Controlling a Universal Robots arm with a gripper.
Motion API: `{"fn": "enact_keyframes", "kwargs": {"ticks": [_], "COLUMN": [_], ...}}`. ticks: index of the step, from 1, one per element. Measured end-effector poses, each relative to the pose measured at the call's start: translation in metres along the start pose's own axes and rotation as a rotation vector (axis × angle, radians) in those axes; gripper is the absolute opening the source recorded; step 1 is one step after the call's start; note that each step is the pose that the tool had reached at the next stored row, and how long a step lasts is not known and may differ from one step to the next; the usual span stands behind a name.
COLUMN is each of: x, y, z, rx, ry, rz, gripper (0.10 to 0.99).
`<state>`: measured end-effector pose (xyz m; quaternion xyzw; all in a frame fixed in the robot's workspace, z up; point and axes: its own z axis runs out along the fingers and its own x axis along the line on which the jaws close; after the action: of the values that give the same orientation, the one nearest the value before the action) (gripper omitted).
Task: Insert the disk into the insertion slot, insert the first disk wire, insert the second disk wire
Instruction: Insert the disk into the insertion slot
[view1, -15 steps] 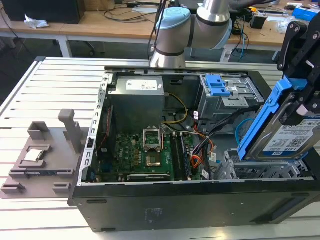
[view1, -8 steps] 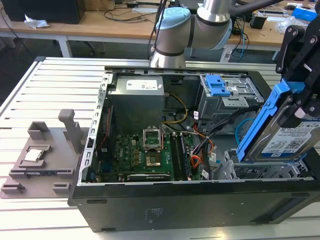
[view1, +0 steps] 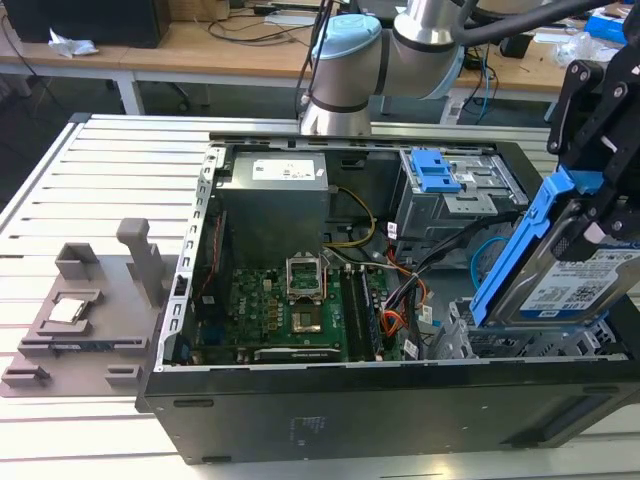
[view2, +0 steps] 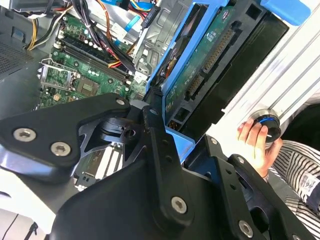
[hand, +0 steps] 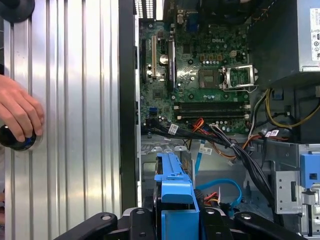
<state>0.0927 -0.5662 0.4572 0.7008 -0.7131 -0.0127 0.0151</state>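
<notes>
At the exterior view's right, the claw (view1: 592, 222) was clamped on the disk (view1: 572, 285), its black fingers closed over the upper edge. The disk stood tilted, label facing out, the blue frame along its raised side. Its lower end sat right at the top of the slot (view1: 468, 342), the silver perforated cage in the lower right corner of the open computer case (view1: 300, 415). Whether disk and cage touched could not be told.

In the first wrist view the blue frame of the disk (hand: 175, 192) ran between the claw's black links. Close by, the light-blue cable (hand: 226, 184) curved in a loop, and the red and orange wires (hand: 201, 125) lay among the black cables along the edge of the green circuit board (hand: 200, 65).

In the exterior view the light-blue cable (view1: 490, 246) showed just behind the disk, with the grey cage with the blue clip (view1: 452, 188) further back.

A person's hand (hand: 19, 111) rested on a black knob (hand: 15, 141) on the slatted metal table (hand: 75, 125), outside the case.
</notes>
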Motion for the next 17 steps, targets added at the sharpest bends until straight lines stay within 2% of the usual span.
{"fn": "enact_keyframes", "kwargs": {"ticks": [11,14,17], "x": [-0.0007,-0.0108,-0.0173], "y": [-0.0004,-0.0003,-0.0003], "z": [0.0104,0.012,0.0131], "rx": [0.0,0.0,0.0], "ry": [0.0001,0.0,0.0001], "rz": [0.0,0.0,0.0], "gripper": [0.365,0.365,0.365]}}
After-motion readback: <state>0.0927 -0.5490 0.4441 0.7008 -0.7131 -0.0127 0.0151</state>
